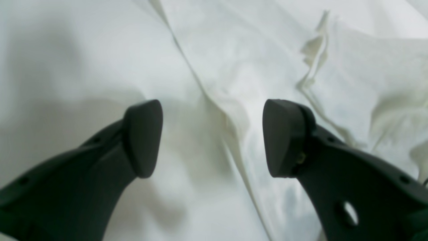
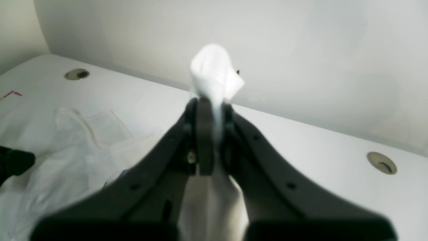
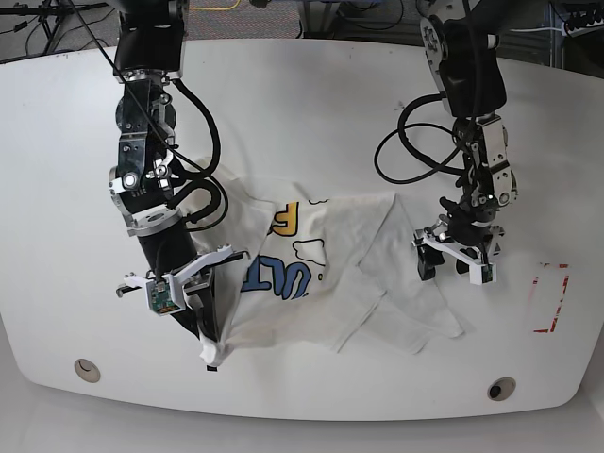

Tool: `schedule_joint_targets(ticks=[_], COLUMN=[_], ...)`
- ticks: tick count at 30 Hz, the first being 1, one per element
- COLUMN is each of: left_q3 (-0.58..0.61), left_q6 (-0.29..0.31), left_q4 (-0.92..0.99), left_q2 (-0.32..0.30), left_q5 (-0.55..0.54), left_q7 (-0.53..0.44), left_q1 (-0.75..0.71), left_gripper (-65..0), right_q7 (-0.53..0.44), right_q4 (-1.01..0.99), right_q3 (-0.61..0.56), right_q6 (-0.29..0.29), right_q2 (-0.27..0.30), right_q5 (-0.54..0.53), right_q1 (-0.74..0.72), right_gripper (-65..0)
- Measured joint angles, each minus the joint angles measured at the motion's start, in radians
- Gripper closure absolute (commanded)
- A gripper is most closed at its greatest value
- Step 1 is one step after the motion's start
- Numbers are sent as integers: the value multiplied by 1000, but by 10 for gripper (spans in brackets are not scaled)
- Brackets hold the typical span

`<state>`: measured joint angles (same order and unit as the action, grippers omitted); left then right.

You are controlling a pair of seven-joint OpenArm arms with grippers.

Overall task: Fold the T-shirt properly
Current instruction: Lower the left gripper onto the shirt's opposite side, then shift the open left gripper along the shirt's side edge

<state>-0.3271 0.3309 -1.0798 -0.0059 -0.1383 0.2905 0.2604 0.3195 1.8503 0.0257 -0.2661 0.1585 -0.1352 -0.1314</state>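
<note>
Right fingers [image 3: 209, 351]: closed on a bunched edge of the T-shirt [image 3: 311, 274], lifted.
T-shirt: crumpled on the desk [image 3: 311, 104], between both arms.
Left fingers [image 3: 455, 267]: spread wide, empty, over the cloth's far edge.

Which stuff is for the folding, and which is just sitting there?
For folding: T-shirt; right claw, shut on its edge; left claw, open above the cloth.
Just there: white table; red tape marks; round table holes.

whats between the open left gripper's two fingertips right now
Only a creased fold of the T-shirt below the left gripper; nothing is pinched, as the left wrist view shows.
</note>
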Motion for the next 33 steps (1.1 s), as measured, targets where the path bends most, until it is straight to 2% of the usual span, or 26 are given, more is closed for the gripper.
schedule_joint_targets(ticks=[4, 7, 16, 22, 26, 33], left_q3=[0, 0, 13, 15, 15, 12], left_q6=[-1, -11, -16, -14, -15, -16], left_q4=[23, 82, 168, 185, 184, 179], left_q2=[-8, -9, 3, 11, 12, 11], left_q5=[-6, -21, -29, -28, -28, -24], left_q7=[-23, -79, -74, -61, -51, -18], left_q1=[14, 34, 78, 81, 82, 84], left_gripper=[-444, -443, -436, -406, -338, -157], right_q7=[0, 0, 0, 1, 0, 7], right_q4=[0, 0, 0, 0, 0, 0], right_q3=[0, 0, 0, 1, 2, 1], right_q6=[0, 0, 0, 0, 0, 0], right_q2=[0, -1, 0, -1, -1, -6], right_q5=[0, 0, 0, 0, 0, 0], right_q1=[1, 1, 3, 12, 14, 15], right_gripper=[-9, -9, -12, -11, -11, -11])
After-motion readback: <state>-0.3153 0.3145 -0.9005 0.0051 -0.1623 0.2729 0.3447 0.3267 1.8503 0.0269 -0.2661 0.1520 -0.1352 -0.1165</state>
